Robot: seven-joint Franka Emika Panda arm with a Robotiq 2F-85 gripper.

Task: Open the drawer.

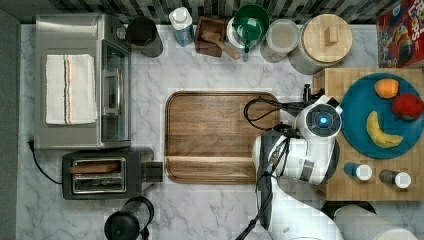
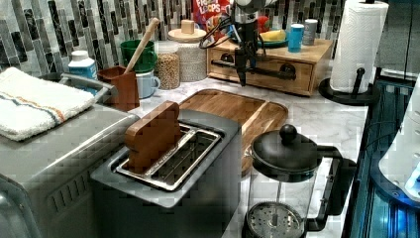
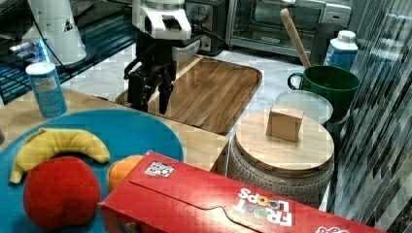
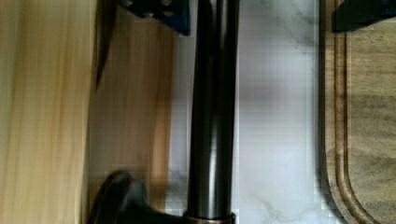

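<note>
The tool (image 2: 242,74) pointed straight down at the drawer (image 2: 262,67), its fingers (image 4: 161,11) spread wide on either side of the black handle (image 4: 212,107), one toward the drawer front and one toward the cutting board (image 2: 235,111). The drawer sat shut in the front of the butcher-block cabinet (image 2: 317,49), which stood on the marble tabletop (image 2: 317,114) just beyond the board's far end in the left view. A blue plate (image 1: 357,117) of fruit lay on the cabinet.
</note>
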